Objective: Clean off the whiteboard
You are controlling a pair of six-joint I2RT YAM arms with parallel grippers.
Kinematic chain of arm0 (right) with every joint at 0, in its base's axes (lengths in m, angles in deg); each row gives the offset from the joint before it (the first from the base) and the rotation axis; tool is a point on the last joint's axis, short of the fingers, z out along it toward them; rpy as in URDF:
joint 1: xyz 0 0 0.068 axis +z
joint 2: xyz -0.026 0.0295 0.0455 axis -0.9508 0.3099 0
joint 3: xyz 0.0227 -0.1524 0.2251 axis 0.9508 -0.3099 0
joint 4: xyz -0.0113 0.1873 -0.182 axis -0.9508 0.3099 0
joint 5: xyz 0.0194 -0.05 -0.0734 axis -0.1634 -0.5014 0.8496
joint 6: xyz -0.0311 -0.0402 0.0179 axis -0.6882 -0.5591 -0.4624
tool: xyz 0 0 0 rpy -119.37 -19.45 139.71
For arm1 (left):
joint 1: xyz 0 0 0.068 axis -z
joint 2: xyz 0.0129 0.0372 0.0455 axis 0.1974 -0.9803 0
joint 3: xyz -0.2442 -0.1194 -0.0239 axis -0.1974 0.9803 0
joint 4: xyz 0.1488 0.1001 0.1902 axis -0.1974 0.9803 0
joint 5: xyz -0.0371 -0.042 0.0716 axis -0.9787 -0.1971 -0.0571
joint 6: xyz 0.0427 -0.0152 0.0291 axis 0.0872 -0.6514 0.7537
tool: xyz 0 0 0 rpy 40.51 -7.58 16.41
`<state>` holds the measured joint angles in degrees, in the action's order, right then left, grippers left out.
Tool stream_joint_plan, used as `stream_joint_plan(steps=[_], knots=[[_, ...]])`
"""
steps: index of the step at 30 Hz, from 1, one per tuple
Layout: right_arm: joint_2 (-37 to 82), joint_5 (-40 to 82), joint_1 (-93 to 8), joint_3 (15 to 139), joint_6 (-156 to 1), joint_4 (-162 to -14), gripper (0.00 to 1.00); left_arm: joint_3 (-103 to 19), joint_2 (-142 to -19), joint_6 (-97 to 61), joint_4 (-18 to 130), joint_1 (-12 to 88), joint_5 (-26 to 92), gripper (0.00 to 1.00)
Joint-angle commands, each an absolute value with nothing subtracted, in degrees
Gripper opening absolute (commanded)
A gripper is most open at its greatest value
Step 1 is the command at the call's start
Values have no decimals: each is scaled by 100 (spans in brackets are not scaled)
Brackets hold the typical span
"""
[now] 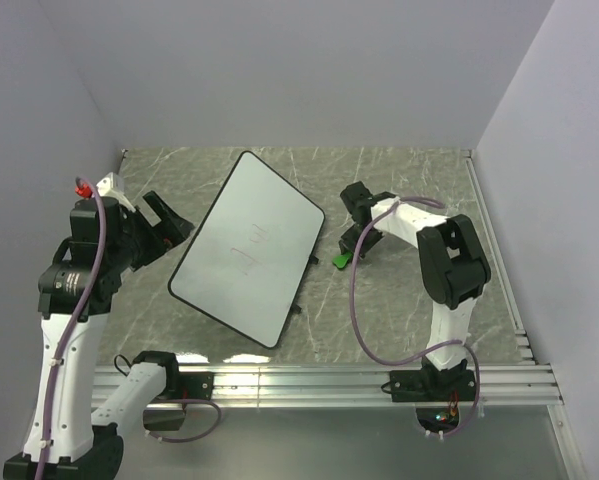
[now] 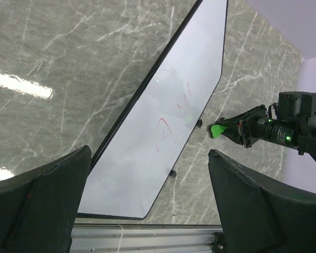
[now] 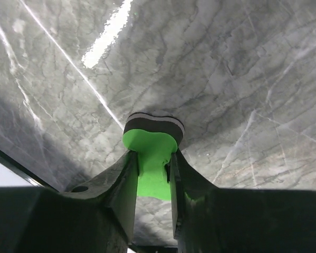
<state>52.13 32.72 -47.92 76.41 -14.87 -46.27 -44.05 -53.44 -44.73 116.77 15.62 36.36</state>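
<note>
Whiteboard lies mid-desk, its scribbles unwiped. We judge ourselves at the pick-up step, with the right pincer clamped on the eraser just right of the whiteboard. Next we should lift the eraser and carry it onto the scribbles; the left pincer gapes wide, left of the whiteboard.

Whiteboard lay slantwise across middle; bare marble open beyond it and along right wall. Right gripper, clamped on green eraser, blocked gap beside board's right edge. Left gripper, jaws wide, crowded left edge.

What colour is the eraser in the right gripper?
Bright green eraser with black pad; right wrist view.
</note>
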Motion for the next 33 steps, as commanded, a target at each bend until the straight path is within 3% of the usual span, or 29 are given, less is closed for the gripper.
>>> stream_joint_plan(steps=[1,3,9,17,21,33], knots=[[5310,3622,-4760,7806,-1706,-4621,9,-4601,-5318,-4395,11705,1587,3756,99],[5144,3623,-4786,7868,-1811,-4586,1,-4663,-5309,-4395,11740,1587,3860,99],[4222,3359,-4874,7973,-2198,-5007,0,-4778,-5168,-4378,11828,1587,4081,99],[3368,1831,-4752,7921,-2129,-6533,0,-3364,-4290,-4070,10415,1587,3325,99],[3420,978,-4436,8026,-2198,-7450,0,-2678,-3780,-4053,9719,1587,3430,100],[3877,319,-3995,8852,-2629,-7187,0,-1825,-3578,-4290,9191,1324,2860,99]])
